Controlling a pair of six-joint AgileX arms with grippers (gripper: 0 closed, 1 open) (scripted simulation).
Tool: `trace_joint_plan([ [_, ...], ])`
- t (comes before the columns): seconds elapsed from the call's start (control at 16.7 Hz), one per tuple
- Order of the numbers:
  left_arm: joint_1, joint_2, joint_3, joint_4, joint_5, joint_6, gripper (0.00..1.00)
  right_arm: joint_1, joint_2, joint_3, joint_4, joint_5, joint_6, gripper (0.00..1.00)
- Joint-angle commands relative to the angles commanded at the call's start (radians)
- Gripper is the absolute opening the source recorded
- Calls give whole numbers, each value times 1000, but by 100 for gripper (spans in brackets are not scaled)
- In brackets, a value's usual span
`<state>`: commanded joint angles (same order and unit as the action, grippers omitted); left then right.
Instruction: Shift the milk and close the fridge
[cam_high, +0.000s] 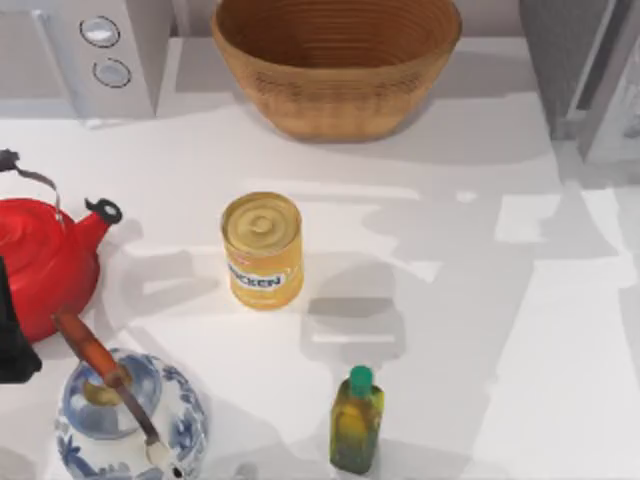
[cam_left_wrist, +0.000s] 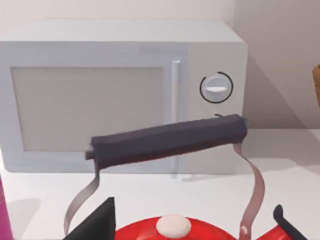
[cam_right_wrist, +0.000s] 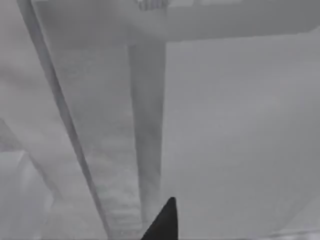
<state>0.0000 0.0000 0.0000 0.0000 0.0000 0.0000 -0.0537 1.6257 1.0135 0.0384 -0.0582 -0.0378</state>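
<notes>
Fridge, place: the fridge (cam_high: 560, 60) stands at the far right corner of the surface (cam_high: 520, 330), to the right of the basket and well apart from the can and the bottle.
Fridge, lie: from above, its darker grey body sits on the left with a paler panel beside it on the right. The edge between them runs slantwise, from far right to nearer left. Whether the door is open or closed cannot be told.
Fridge, close up: the right wrist view shows plain grey walls (cam_right_wrist: 235, 130) with one long straight rib running away from the camera.
Right hand: the right hand (cam_right_wrist: 162, 222) is close against the fridge's grey walls, seen as a dark tip at the frame's edge. I cannot tell whether it is apart or together.
Left hand: the left hand (cam_left_wrist: 100, 222) is at the left edge of the surface, just above the red kettle (cam_high: 40, 265). I cannot tell whether it is apart or together.
Kettle: its dark handle (cam_left_wrist: 165, 140) arches over the red lid, and its spout points toward the can.
Microwave: a light grey microwave (cam_high: 90, 50) with two round knobs stands at the far left, behind the kettle.
Basket: a woven basket (cam_high: 335, 75) stands at the far middle.
Can: a yellow can (cam_high: 262, 250) stands upright near the centre.
Oil bottle: a green-capped oil bottle (cam_high: 357, 420) stands near the front edge, apart from the can.
Teapot: a blue-and-white teapot (cam_high: 130, 415) stands at the near left, just in front of the kettle.
</notes>
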Motion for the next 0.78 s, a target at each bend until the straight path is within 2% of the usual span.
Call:
trace_joint_plan([
  [0.48,0,0,0,0,0,0,100,13,12,4,5,25,11,100],
  [0.78,0,0,0,0,0,0,100,13,164,194,-29,28,12,100],
])
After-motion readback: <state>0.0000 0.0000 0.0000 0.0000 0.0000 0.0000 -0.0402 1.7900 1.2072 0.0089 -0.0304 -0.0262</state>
